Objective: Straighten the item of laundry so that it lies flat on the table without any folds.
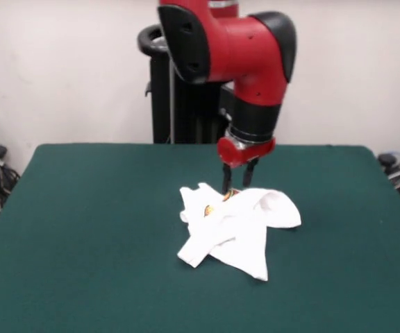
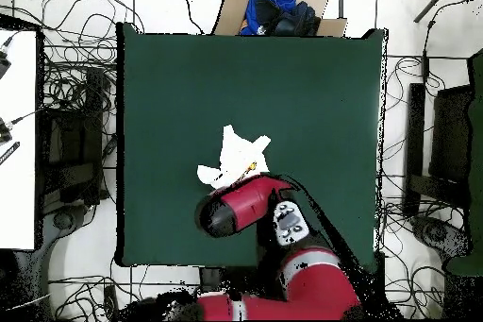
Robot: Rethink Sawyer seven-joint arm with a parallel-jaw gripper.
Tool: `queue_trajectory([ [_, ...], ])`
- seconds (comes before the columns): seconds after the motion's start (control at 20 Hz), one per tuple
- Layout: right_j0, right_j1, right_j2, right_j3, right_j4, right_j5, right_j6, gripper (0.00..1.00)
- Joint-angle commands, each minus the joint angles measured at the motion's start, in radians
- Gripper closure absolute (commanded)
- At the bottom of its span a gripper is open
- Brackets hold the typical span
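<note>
The white T-shirt [image 1: 238, 223] lies crumpled and folded over itself near the middle of the dark green table [image 1: 82, 229], with a bit of coloured print [image 1: 209, 209] showing at its far edge. My gripper [image 1: 237, 185] points straight down at the shirt's far edge. Its two black fingers [image 1: 226, 179] are apart, and their tips reach the cloth. In the overhead view the shirt [image 2: 234, 160] shows as a bunched white patch on the table [image 2: 189, 73], and the red arm [image 2: 247, 207] covers the gripper and the shirt's near edge.
The black pedestal [image 1: 169, 97] stands at the table's far side. In the overhead view a cardboard box with blue cloth [image 2: 278, 11] sits beyond the table's far edge, and cables [image 2: 66, 82] lie on the floor around it.
</note>
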Motion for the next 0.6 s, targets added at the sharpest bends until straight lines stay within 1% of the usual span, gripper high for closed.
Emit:
queue_trajectory([
  [0.05,0.105,0.100,-0.060,-0.149,0.079,0.029,0.268,0.00],
  [0.1,0.109,0.103,-0.063,-0.156,0.088,0.032,0.262,0.00],
  [0.15,0.131,0.107,-0.069,-0.161,0.101,0.036,0.268,0.00],
  [0.2,0.131,0.107,-0.068,-0.175,0.112,0.050,0.254,0.00],
  [0.3,0.043,0.060,-0.074,-0.123,0.094,0.030,0.182,0.00],
  [0.45,0.002,0.026,-0.052,-0.088,0.103,0.024,0.139,0.00],
  [0.6,-0.035,0.018,-0.023,-0.074,0.109,0.028,0.112,0.00],
])
